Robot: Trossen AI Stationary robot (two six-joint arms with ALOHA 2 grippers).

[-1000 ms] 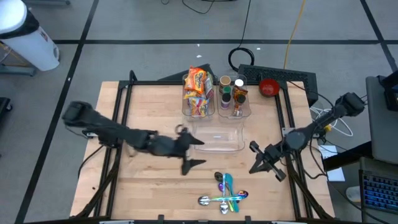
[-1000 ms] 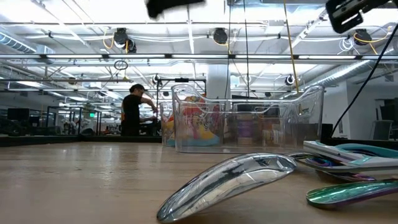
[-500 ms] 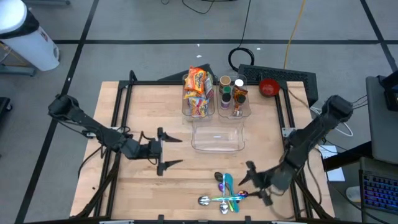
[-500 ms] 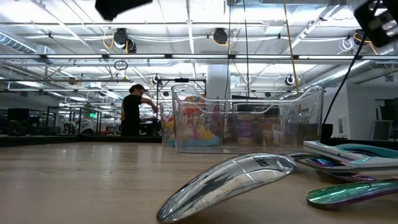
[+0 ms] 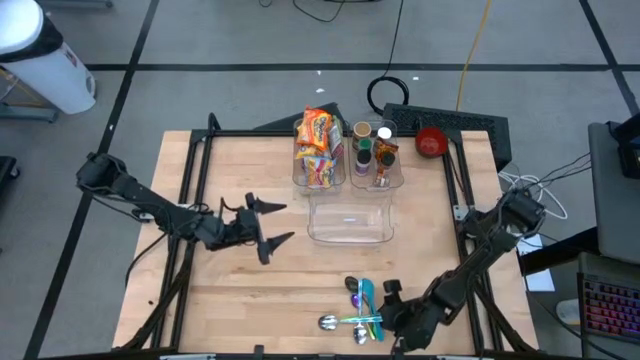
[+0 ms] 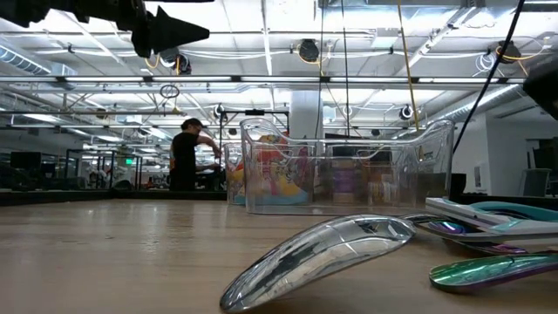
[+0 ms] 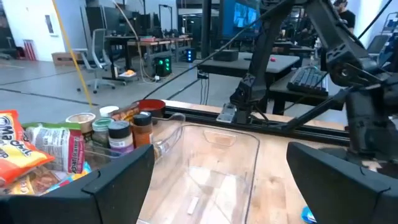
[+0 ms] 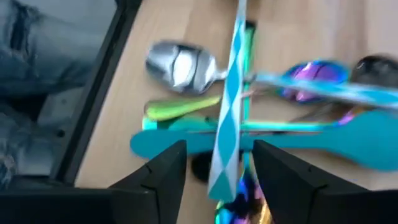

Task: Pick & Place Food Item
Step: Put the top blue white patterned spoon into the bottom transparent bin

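Your left gripper [image 5: 265, 224] hovers, jaws open, left of the empty clear plastic tray [image 5: 349, 220]. Your right gripper [image 5: 388, 308], jaws open, sits over the iridescent metal cutlery pile [image 5: 360, 308]. Orange snack bags [image 5: 318, 146] fill the clear bin on the wooden bench [image 5: 250, 290].

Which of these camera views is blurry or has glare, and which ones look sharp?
Right wrist view: the pile of utensils is smeared with motion blur. Low view: the nearest silver spoon is soft, out of focus, with ceiling lights mirrored on it. High view: evenly lit and crisp. Left wrist view: sharp on the empty clear bin.
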